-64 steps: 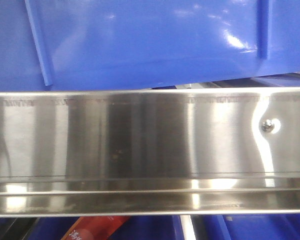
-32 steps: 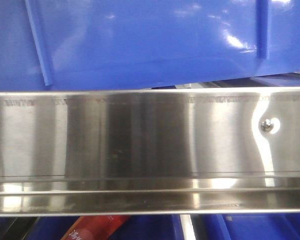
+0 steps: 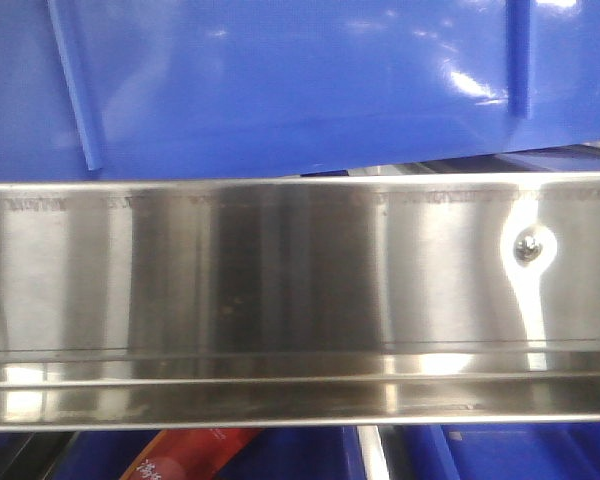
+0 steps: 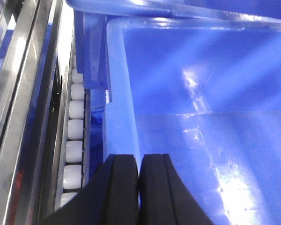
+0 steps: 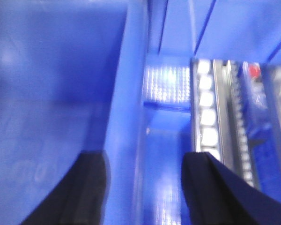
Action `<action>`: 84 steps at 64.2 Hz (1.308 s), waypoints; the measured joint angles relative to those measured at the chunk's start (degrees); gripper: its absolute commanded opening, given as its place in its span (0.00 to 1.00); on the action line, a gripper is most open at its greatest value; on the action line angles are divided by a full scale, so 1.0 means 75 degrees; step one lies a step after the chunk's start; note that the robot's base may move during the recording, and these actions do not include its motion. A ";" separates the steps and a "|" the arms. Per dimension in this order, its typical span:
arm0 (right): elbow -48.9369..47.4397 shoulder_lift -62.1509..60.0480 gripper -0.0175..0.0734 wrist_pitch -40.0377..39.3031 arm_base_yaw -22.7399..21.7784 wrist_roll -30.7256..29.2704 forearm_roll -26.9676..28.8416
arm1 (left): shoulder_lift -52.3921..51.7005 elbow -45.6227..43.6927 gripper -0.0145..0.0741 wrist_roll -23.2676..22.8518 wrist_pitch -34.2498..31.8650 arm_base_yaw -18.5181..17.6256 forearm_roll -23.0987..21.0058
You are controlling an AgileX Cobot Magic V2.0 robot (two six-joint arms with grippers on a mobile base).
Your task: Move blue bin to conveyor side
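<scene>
In left tool point(image 4: 139, 164): blue bin point(image 4: 123, 93) rim.

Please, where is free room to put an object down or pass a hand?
The bare floor of the large glossy blue plastic bin, bordered by its walls, is the widest free patch. It is crowded at the rim where the left gripper is clamped, in the narrow gap beside the small white rollers, and at the wall that the open right gripper straddles.
</scene>
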 measured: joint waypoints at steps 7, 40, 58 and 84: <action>0.0029 0.0000 0.48 -0.0036 0.0000 0.0000 0.0051 | 0.0000 0.0000 0.16 0.0000 0.0030 0.0000 0.0000; 0.0079 0.0014 0.65 0.0178 0.0000 0.0000 0.0358 | 0.0000 0.0000 0.16 0.0000 0.0277 0.0000 0.0000; 0.0153 0.0014 0.58 0.0178 0.0000 0.0000 0.0382 | 0.0000 0.0000 0.16 0.0000 0.0306 0.0000 0.0000; 0.0475 -0.0112 0.58 0.0194 0.0258 0.0036 0.0321 | 0.0000 0.0000 0.16 0.0000 0.0306 0.0000 0.0000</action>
